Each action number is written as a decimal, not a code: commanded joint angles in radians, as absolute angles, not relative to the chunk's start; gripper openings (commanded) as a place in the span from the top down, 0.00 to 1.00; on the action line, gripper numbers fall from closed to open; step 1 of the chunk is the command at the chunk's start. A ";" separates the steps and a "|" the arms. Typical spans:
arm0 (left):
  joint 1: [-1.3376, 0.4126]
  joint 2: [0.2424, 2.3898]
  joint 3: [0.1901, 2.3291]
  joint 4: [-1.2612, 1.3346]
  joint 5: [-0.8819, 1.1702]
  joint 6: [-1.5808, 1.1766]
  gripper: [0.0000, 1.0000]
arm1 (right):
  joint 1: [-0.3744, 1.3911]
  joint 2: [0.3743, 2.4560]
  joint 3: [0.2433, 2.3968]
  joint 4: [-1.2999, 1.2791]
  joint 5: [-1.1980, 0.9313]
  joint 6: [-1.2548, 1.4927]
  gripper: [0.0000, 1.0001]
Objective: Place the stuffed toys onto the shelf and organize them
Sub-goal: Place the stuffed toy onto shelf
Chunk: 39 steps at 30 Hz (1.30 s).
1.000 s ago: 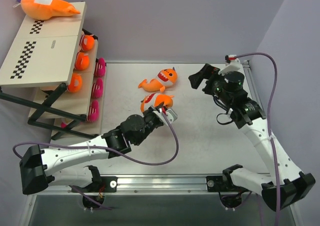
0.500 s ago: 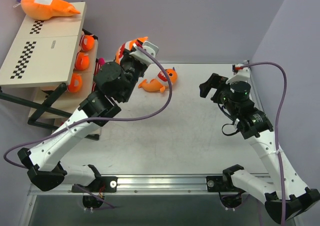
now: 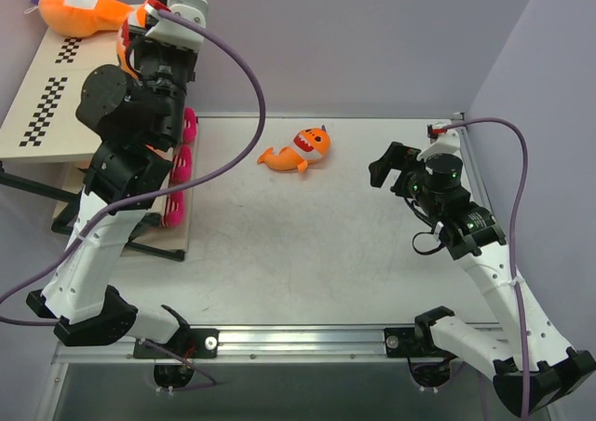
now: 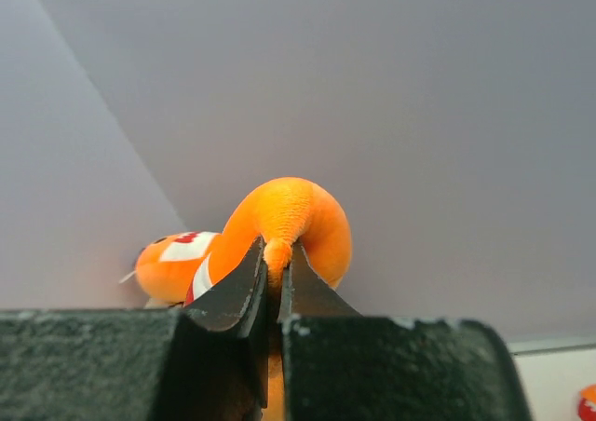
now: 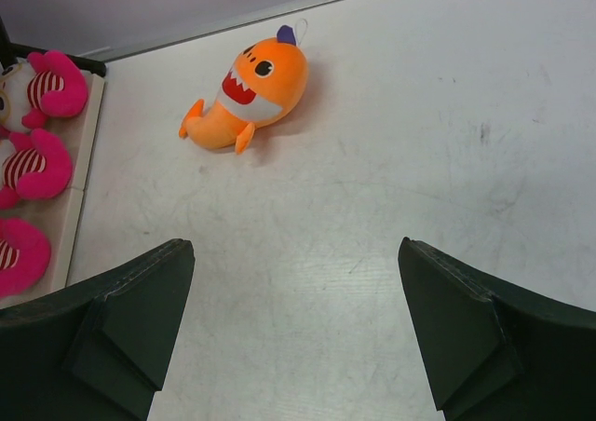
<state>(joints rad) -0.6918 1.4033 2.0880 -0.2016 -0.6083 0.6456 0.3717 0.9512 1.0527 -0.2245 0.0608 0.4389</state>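
Currently, your left end effector [image 4: 273, 274] is pinching an orange shark toy [image 4: 291, 218] tightly by a small nub, holding it above the shelf's [image 3: 65, 67] checkerboard top board, just beside another orange shark [image 3: 79, 11] that is lying there. Your right end effector [image 5: 296, 332] is hanging wide open and empty over the counter [image 5: 466, 160], where a third shark [image 5: 250, 90] is lying alone. Pink striped dolls [image 5: 37, 165] are sitting on a lower shelf board.
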 commanded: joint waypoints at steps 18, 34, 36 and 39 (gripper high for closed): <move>-0.141 1.453 2.031 -0.548 -0.422 0.549 0.97 | 0.351 1.046 0.983 -0.184 -0.048 0.367 0.04; 0.051 1.592 2.101 -0.660 -0.061 0.499 0.97 | 0.350 1.126 1.031 -0.193 -0.071 0.394 0.04; 0.052 1.617 2.123 -0.669 -0.046 0.491 0.97 | 0.348 1.127 1.029 -0.195 -0.071 0.396 0.05; 0.051 1.634 2.148 -0.672 -0.017 0.485 0.97 | 0.350 1.126 1.026 -0.195 -0.069 0.396 0.05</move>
<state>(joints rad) 0.0532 1.6131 2.0972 -0.6338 -0.1017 0.5114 0.3538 1.1236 0.9874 -0.2096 -0.0677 0.3920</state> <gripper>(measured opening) 0.074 0.956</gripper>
